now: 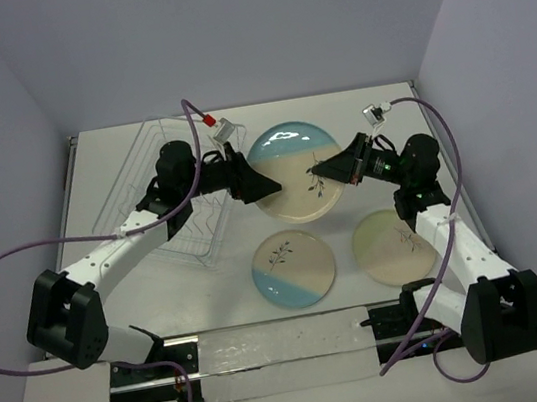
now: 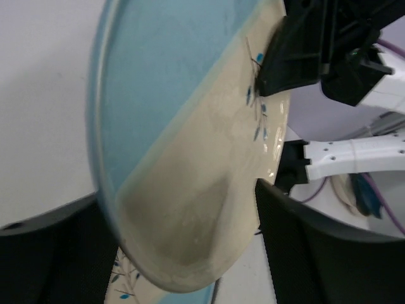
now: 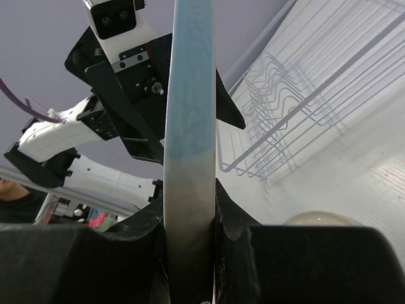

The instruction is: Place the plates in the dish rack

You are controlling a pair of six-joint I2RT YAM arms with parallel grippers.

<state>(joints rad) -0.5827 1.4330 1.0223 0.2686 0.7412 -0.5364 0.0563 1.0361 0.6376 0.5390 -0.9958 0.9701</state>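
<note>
The right claw is gripping one round cream plate with a light-blue segment [image 1: 295, 171], holding it raised beside the silvery wire dish rack [image 1: 152, 198]. The left gripper [image 1: 259, 188] is closing on its left rim; the right gripper [image 1: 325, 167] is pinching its right rim.

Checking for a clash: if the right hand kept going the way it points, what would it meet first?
Likely the left hand, straight across the held plate on its opposite rim; the dish rack lies beyond.

Dish rack [image 1: 172, 200] left of three plates [image 1: 295, 172]
</note>
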